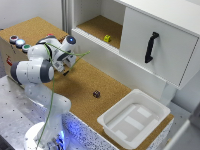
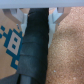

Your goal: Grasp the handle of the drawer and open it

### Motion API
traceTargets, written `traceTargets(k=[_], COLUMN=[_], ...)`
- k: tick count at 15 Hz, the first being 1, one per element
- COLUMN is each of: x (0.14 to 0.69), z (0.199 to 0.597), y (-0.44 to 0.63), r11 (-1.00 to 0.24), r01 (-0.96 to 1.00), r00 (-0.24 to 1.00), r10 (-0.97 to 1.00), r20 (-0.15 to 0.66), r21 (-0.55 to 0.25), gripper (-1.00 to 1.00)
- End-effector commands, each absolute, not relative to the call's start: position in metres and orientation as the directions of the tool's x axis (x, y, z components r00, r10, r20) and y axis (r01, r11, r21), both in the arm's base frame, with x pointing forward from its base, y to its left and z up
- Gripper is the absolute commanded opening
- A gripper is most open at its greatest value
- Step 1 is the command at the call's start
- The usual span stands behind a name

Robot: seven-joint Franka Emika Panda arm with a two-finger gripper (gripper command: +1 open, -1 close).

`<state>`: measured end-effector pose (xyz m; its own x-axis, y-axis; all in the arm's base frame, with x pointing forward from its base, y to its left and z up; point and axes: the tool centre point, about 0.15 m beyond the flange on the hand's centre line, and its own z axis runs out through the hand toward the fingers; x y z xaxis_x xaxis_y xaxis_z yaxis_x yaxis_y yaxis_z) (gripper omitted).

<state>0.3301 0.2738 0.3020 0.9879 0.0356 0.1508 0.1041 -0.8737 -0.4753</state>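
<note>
The cabinet (image 1: 159, 44) is a large white flat-fronted unit at the exterior view's upper right, its front closed. The handle (image 1: 151, 47), a slim black bar, stands upright on that front. My gripper (image 1: 65, 70) hangs over the cork table far to the exterior view's left of the cabinet, well apart from the handle. In the wrist view my gripper (image 2: 39, 15) is open, with both pale fingers (image 2: 20, 16) spread and nothing between them. The cabinet and its handle are out of the wrist view.
A white plastic tub (image 1: 134, 117) sits at the table's near right corner. A small dark object (image 1: 96, 93) lies on the cork. A yellow object (image 1: 107, 38) sits in the open shelf. Coloured buttons (image 1: 20, 43) are on a box at left. A dark strip (image 2: 32, 50) and a blue-white pattern (image 2: 10, 42) lie below the gripper.
</note>
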Motion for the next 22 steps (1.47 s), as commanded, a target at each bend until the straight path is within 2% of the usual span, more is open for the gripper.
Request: traceTargets(k=[1, 22], x=[0.342, 0.348], z=[0.268, 0.270], y=[0.233, 0.167], r11=[-0.871, -0.897], r01=[0.110, 0.017], r00=[0.989, 0.987], r10=[0.047, -0.056], r20=[0.141, 0.152], r21=[-0.479, -0.441], gripper=[-1.00, -1.00])
